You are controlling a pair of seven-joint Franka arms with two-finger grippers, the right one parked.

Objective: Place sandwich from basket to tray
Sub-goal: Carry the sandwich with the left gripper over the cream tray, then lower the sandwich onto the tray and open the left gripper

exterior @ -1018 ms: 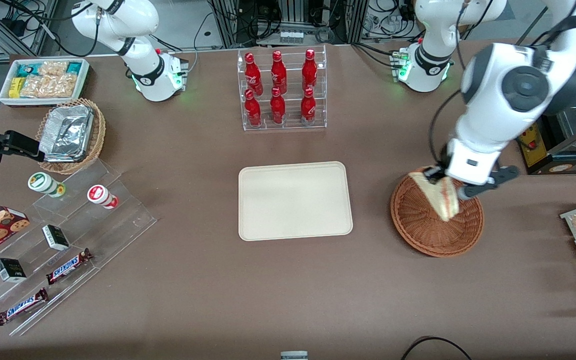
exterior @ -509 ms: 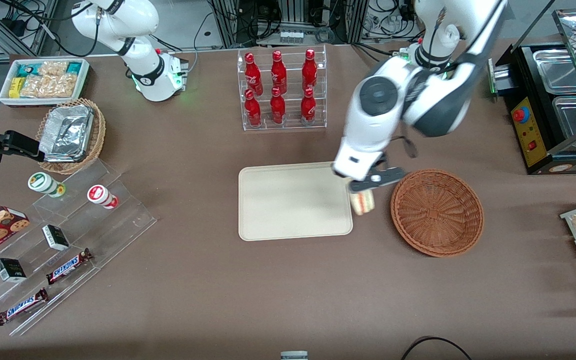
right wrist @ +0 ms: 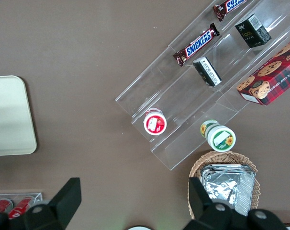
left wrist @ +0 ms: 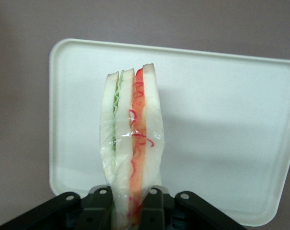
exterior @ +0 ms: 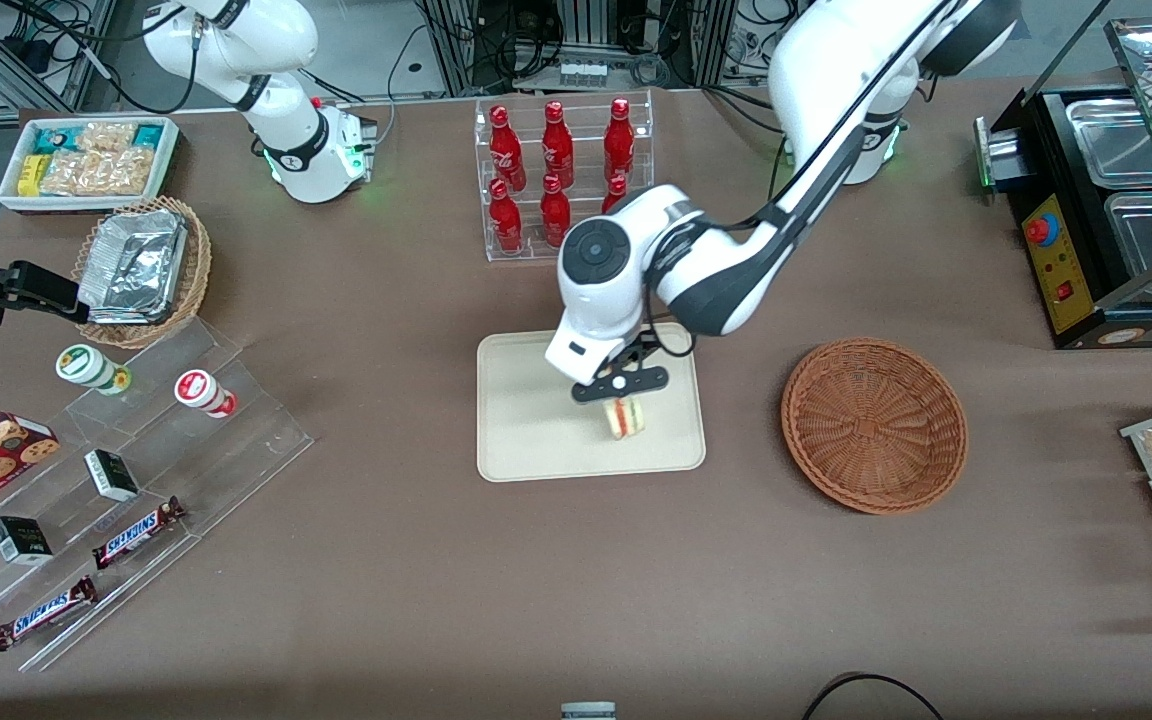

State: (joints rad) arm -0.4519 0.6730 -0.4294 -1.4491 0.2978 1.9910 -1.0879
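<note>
One sandwich (exterior: 624,417) gripped in closed gripper (exterior: 622,392) fingers above the tray (exterior: 526,420); next: lower, release

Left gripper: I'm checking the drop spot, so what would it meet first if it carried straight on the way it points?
The left gripper, shut on the sandwich, points down at the tray. The sandwich's tip would likely meet bare tray first; the gap is unclear.
</note>
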